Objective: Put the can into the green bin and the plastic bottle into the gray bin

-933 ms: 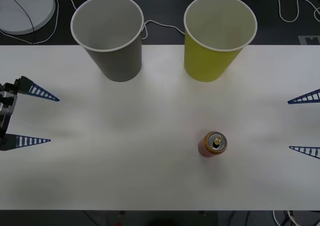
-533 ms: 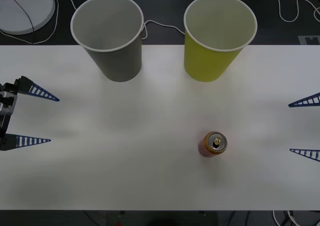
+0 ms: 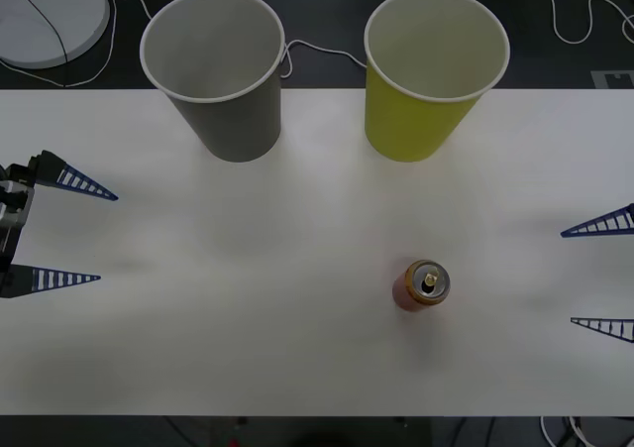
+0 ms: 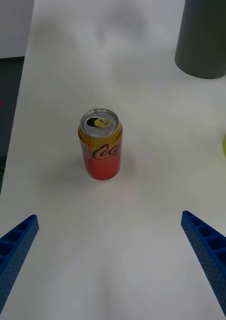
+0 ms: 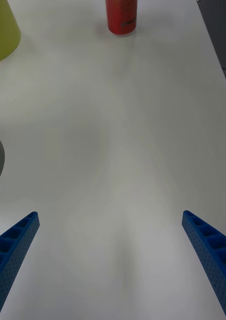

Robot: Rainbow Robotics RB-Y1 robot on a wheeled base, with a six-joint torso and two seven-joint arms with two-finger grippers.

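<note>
Standing upright, can (image 3: 422,285) top up, both grippers' fingers (image 4: 205,250) spread apart.

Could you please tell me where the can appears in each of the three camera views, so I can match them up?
Front view: the can stands upright on the white table, right of centre, nearer the robot than the green bin.
Right wrist view: the can sits near the middle, its gold top showing.
Left wrist view: the can is at the upper edge, its top cut off.
Shared landmark: the green bin.
</note>
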